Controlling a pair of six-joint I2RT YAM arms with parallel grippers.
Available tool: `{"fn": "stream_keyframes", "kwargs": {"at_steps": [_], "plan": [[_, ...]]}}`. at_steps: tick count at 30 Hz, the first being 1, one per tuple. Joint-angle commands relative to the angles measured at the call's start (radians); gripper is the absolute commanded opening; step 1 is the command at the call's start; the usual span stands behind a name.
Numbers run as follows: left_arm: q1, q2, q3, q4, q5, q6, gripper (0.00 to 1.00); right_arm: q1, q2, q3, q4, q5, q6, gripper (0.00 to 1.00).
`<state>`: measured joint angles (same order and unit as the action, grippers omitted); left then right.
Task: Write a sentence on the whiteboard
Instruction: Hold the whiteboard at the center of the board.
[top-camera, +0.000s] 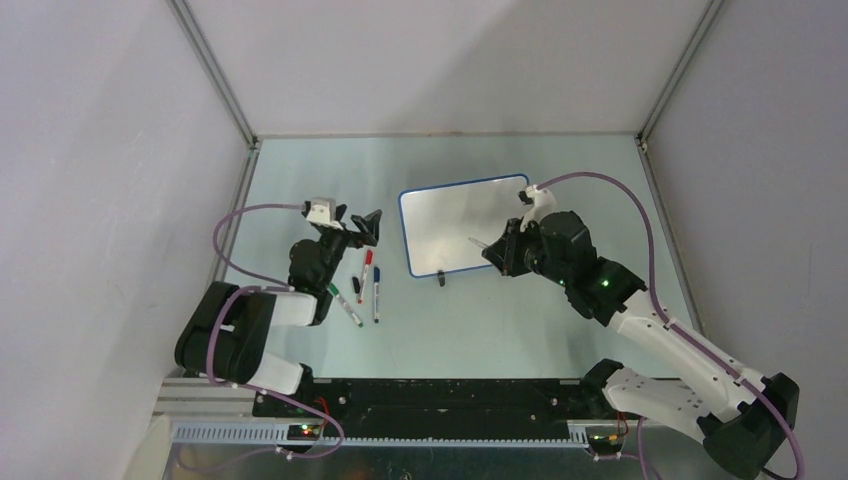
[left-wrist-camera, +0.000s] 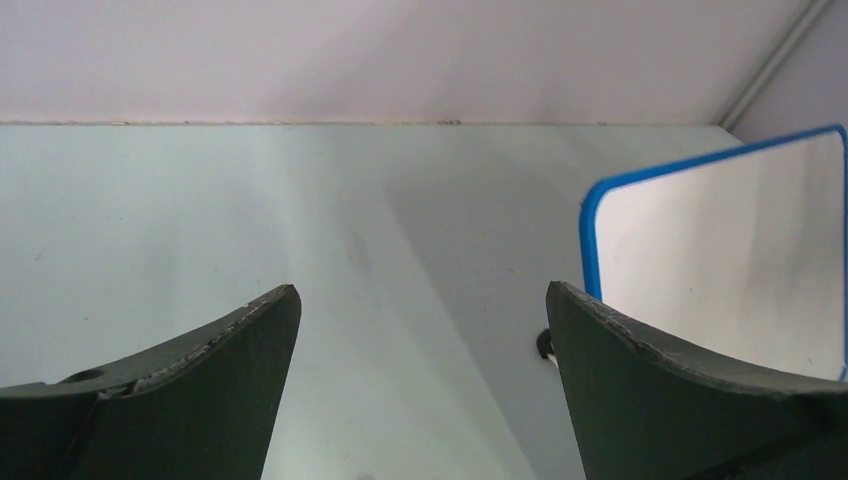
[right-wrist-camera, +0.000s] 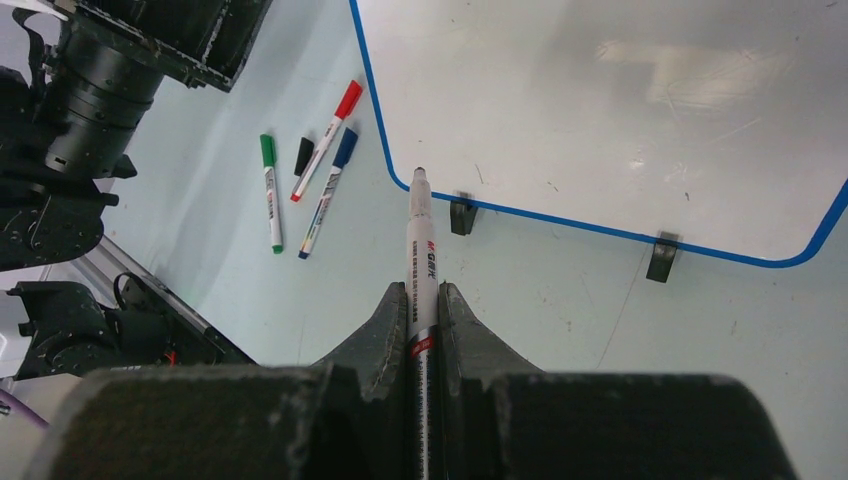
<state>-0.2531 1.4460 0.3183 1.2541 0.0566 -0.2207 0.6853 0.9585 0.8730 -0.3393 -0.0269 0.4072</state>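
We find right fingers (right-wrist-camera: 465, 335) clamped on a marker (right-wrist-camera: 420, 250) at the whiteboard's (right-wrist-camera: 600, 100) near edge, left fingers (left-wrist-camera: 230, 380) apart. The right arm (top-camera: 650, 320) hides its near-right corner.

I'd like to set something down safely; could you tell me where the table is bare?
Bare: between the whiteboard and the back wall, and between its near rim and the arm bases. Crowded: between its left rim and the left gripper, where the red marker, green marker and blue marker lie.

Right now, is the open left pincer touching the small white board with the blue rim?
Apart. The top view shows a strip of pale table between the left pincer and the blue-rimmed white board.
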Motion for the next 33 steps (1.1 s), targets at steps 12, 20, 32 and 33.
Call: {"fn": "stream_keyframes", "kwargs": {"at_steps": [12, 20, 32, 33], "plan": [[0.005, 0.034, 0.132, -0.103, 0.151, 0.042, 0.99, -0.006, -0.009, -0.019, 0.05, -0.001, -0.009, 0.0], [0.077, 0.069, 0.214, -0.121, 0.315, -0.101, 0.99, -0.006, 0.052, -0.008, 0.135, -0.045, 0.0, 0.0], [0.192, 0.278, 0.28, 0.258, 0.638, -0.469, 0.85, 0.003, 0.135, 0.032, 0.216, -0.074, 0.025, 0.0], [0.192, 0.293, 0.289, 0.256, 0.653, -0.471, 0.83, 0.005, 0.137, 0.034, 0.22, -0.073, 0.028, 0.0]]}}
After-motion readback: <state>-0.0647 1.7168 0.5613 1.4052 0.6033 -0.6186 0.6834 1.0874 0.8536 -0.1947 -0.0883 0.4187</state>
